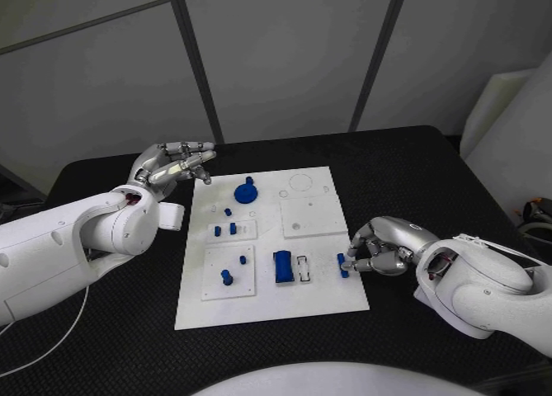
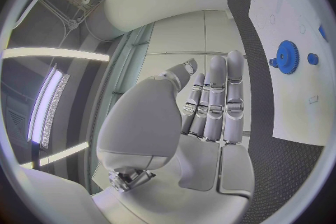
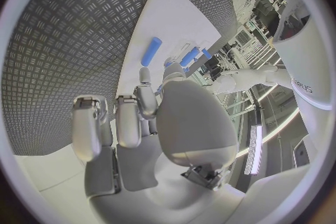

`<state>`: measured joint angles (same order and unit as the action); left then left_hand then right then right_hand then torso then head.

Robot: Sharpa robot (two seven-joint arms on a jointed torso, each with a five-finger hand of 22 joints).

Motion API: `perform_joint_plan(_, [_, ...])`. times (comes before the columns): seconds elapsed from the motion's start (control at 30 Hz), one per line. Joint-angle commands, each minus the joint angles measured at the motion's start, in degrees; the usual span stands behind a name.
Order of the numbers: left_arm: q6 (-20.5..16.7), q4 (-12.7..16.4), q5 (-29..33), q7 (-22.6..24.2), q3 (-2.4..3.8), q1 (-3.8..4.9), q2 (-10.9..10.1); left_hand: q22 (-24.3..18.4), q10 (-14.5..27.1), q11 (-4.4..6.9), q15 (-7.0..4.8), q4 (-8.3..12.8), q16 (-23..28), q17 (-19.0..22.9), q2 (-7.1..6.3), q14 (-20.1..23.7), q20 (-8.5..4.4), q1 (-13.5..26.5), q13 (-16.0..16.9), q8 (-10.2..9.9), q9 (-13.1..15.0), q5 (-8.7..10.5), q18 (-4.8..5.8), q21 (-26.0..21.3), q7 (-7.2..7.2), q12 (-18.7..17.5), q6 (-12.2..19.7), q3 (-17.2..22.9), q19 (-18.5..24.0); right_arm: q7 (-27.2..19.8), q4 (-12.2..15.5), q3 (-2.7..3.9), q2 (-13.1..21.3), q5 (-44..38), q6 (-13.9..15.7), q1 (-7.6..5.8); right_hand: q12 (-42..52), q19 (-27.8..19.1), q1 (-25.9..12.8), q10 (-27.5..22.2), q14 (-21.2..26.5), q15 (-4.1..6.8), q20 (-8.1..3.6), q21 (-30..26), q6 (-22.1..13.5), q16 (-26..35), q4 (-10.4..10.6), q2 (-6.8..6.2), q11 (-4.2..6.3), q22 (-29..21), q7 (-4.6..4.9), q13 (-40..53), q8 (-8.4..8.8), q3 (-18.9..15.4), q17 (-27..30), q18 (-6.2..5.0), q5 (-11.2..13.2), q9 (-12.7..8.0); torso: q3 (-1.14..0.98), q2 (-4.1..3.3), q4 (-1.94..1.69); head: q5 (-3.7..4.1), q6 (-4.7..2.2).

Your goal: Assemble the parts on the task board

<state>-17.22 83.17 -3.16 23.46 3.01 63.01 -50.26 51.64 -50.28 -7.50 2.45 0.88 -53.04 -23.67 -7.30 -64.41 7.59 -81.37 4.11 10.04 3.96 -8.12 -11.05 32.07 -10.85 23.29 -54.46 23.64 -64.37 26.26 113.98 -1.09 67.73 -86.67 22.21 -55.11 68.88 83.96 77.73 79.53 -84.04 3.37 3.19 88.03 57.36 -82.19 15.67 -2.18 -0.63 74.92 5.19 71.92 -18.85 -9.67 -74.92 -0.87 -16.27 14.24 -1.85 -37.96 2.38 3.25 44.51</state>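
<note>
The chief risk, as I judge it, lies at the right edge of the flat white rectangular task board, in the lower middle of the head view: the silver many-fingered right hand has its fingers curled in beside a small blue plastic peg at that edge, and if they close off-centre the peg could tip, skid off onto the black textured table, or be lifted crooked and jam at its socket. Whether the right hand already pinches this peg or only touches it I cannot tell; the right wrist view shows its fingers bent towards a blue cylinder lying on the board without settling the matter. A second hazard is the left hand, in the upper left of the head view, poised at the board's top left corner with fingers straight and together, grasping nothing; a careless sweep could nudge the board and shift everything. The board itself lies in the centre of the frame, bearing a round blue toothed gear near its top, several short blue pins on raised white square plates at its left, and an upright dark blue rectangular block next to an empty slot near its lower middle.
</note>
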Motion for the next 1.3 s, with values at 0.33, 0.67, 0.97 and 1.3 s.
perform_joint_plan(0.33, [0.8,0.2,0.0,0.1,0.04,-0.09,-0.1,0.1,0.3,-0.11,-0.01,0.0,-0.2,0.1,0.62,0.5,0.06,0.1,-0.1,0.3,-0.1,0.3,0.62,-0.2,-0.19,0.2,0.3,-0.3,0.4,4.6,-2.2,0.0,-2.6,-5.1,-4.1,0.01,0.1,4.6,-1.1,0.4,-3.6,-0.17,0.12,0.4,1.5,-0.2,1.0,-1.04,0.07,13.3,-0.17,0.1,0.66,-0.2,-3.4,0.3,-0.1,-0.1,0.03,-0.05,-0.24,0.12,0.12])
perform_joint_plan(0.67, [0.9,0.3,0.0,0.0,0.04,-0.18,-0.2,0.1,0.3,-0.11,-0.01,0.0,-0.2,0.1,0.62,0.5,0.06,0.1,-0.1,0.3,-0.1,0.3,0.62,-0.2,-0.19,0.2,0.3,-0.3,0.4,5.1,-3.6,-0.03,-4.6,-5.0,-6.1,0.07,0.2,4.6,-1.6,0.5,-3.6,-0.09,0.07,0.3,2.1,-0.2,0.9,-0.75,0.2,13.3,-0.34,0.3,0.79,-0.1,-3.5,0.29,-0.3,0.0,0.11,0.01,-0.23,-0.08,0.41])
perform_joint_plan(0.97, [0.8,0.3,0.0,0.0,0.04,-0.2,-0.3,0.1,0.3,-0.11,-0.01,0.0,-0.2,0.1,0.62,0.5,0.06,0.1,-0.1,0.3,-0.1,0.3,0.62,-0.2,-0.19,0.2,0.3,-0.3,0.4,6.5,-4.2,-0.06,-5.5,-6.4,-11.8,0.14,0.0,4.5,0.7,0.5,-3.6,0.25,-0.23,0.3,3.7,-0.2,0.0,-1.06,0.61,13.3,-0.8,0.3,0.94,0.4,-3.5,0.28,0.9,0.2,0.12,0.0,-0.13,-0.16,0.5])
perform_joint_plan(1.3, [0.9,0.3,0.0,0.0,0.04,-0.22,-0.4,0.1,0.3,-0.11,-0.01,0.0,-0.2,0.1,0.62,0.5,0.06,0.1,-0.1,0.3,-0.1,0.3,0.62,-0.2,-0.19,0.2,0.3,-0.3,0.4,8.8,-4.4,-0.09,-6.8,-13.0,-15.2,0.24,-0.5,4.6,6.0,0.3,-3.6,0.55,-0.55,0.4,4.4,-0.2,-2.9,-1.55,0.93,13.4,-1.06,0.2,1.33,1.7,-3.6,0.33,1.4,0.5,0.13,0.03,-0.22,-0.17,0.69])
